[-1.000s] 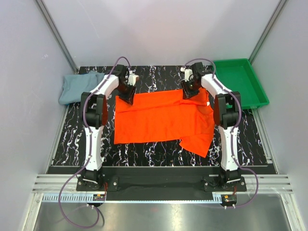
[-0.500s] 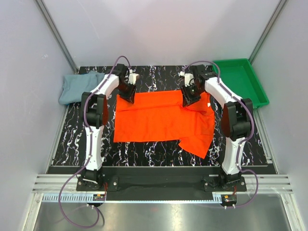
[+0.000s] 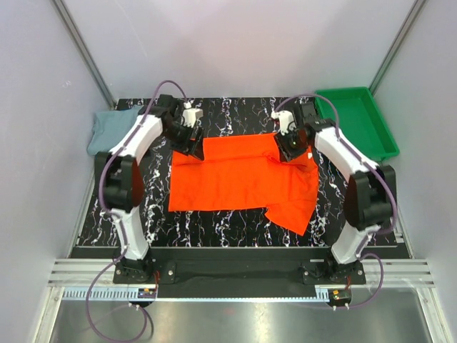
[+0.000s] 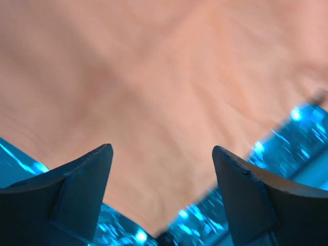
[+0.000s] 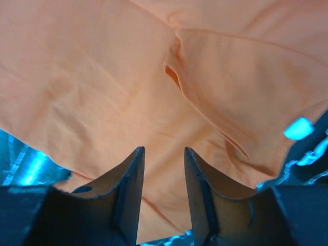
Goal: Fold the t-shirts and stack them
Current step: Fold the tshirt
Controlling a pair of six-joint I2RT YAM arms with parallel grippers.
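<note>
Well, my left end effector (image 4: 161, 149) gapes empty over the shirt (image 3: 243, 179), my right end effector (image 5: 162, 149) narrowly parted, grip unclear.

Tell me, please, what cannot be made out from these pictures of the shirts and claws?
- Top view: the left arm covers the right edge of the grey-blue shirt; whether it is folded is unclear.
- Top view: both arms, left and right arm, hide the far corners of the orange shirt.
- Left wrist view: the left claw is open, but the close, blurred cloth still shows its edges and a corner.
- Right wrist view: whether the right claw touches the cloth cannot be told.
</note>
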